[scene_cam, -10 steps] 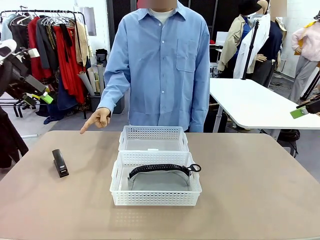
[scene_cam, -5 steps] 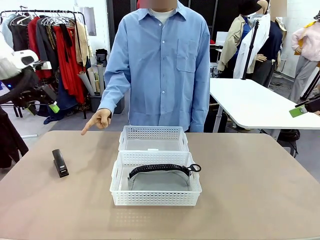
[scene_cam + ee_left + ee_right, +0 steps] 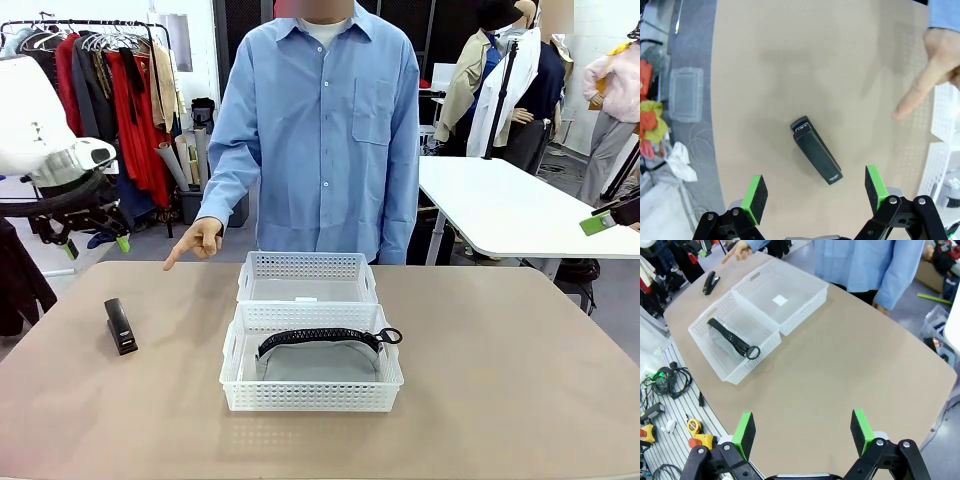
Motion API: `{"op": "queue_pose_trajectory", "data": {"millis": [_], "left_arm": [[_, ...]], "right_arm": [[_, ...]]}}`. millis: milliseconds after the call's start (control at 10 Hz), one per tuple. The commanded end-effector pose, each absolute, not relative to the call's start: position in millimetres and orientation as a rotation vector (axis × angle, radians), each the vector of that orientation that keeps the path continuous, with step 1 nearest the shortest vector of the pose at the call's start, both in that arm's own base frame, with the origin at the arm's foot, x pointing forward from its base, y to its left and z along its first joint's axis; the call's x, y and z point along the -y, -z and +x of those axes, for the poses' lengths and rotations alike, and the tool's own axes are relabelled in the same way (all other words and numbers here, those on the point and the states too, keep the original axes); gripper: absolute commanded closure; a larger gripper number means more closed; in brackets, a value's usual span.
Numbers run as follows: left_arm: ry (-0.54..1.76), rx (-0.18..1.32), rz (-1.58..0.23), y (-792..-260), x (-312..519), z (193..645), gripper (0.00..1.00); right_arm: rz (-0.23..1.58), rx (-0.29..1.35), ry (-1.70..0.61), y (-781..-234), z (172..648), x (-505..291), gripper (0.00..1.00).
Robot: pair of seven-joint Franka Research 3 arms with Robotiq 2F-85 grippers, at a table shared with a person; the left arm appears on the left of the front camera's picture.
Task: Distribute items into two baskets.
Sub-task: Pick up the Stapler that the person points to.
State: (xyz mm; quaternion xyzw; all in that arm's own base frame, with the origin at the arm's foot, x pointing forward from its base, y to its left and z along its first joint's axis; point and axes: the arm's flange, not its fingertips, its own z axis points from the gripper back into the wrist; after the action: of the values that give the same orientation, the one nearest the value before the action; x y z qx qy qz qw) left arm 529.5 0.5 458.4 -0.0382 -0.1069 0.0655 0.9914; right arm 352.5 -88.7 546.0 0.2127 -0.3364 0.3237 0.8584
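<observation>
Now | left gripper [image 3: 815, 192] is hanging spread wide over stapler [image 3: 816, 150] | right gripper [image 3: 802, 431] is gaping, empty | pouch [image 3: 318, 358] is lying in near basket [image 3: 310, 397]

The wall of the near basket [image 3: 311, 396] hides the lower pouch [image 3: 318, 362]; the right edge cuts off the right hand [image 3: 603, 223].

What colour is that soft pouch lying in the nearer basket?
The pouch is grey, with a black zipper; the front view shows it best.
</observation>
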Motion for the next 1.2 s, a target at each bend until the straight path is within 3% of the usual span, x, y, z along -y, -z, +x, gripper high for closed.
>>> {"op": "queue_pose_trajectory", "data": {"millis": [0, 1100], "left_arm": [[-0.208, 0.191, -0.039, -451, 2, 538, 0.0], [-0.287, -0.02, -0.048, -361, 14, 542, 0.0]], "right_arm": [[0.45, 0.71, -0.684, -545, 353, 88, 0.0], [0.45, 0.71, -0.684, -545, 353, 88, 0.0]]}}
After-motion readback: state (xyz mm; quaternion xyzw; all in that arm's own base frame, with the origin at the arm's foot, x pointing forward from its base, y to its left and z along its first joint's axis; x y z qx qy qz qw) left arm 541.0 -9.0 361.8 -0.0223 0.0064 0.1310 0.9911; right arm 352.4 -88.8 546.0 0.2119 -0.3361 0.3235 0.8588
